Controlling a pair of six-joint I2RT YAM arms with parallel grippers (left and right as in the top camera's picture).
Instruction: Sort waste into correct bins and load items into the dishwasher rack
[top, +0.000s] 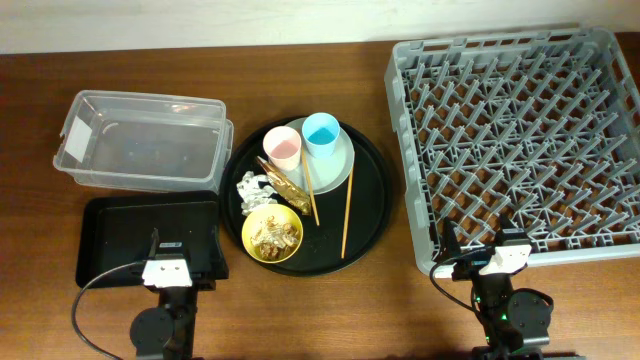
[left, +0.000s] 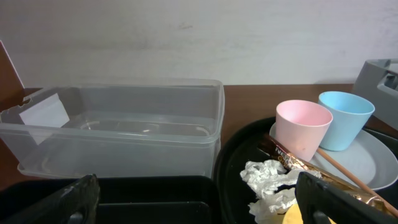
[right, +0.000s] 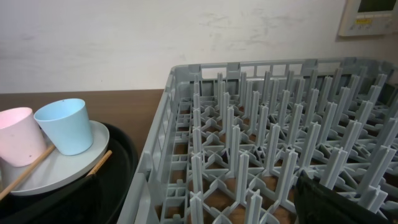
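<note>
across the counter (top: 300, 320), overhead view: the dishwasher rack (top: 402, 150) sits at the right and no items are loaded on its pegs. the clear box (top: 72, 130) stands at the far left and appears empty. the black rectangular tray (top: 120, 235) lies just in front of it. a round black tray (top: 372, 215) sits between the bins and the rack. on it, the grey-green plate (top: 338, 172) carries the pink cup (top: 282, 150) and the blue cup (top: 322, 135), both upright and side by side. the chopsticks (top: 347, 222) lie apart from each other, one leaning across the plate edge. the crumpled paper (top: 254, 187) and the gold-brown wrapper (top: 287, 192) lie just left of the plate. the yellow bowl (top: 249, 226) holds the food scraps (top: 276, 236). the left gripper (top: 168, 258) hangs over the near edge of the rectangular tray. the right gripper (top: 483, 247) hangs at the near rim of the rack.

left wrist view: the gripper fingers stand spread wide at the bottom corners with nothing between them. the clear box is ahead at the left. the paper, the wrapper, one chopstick and both cups are at the right.

right wrist view: both fingers show, at the lower left and lower right. the gripper is spread, with nothing held. the rack fills the frame ahead, and the cups and plate are at the left.
</note>
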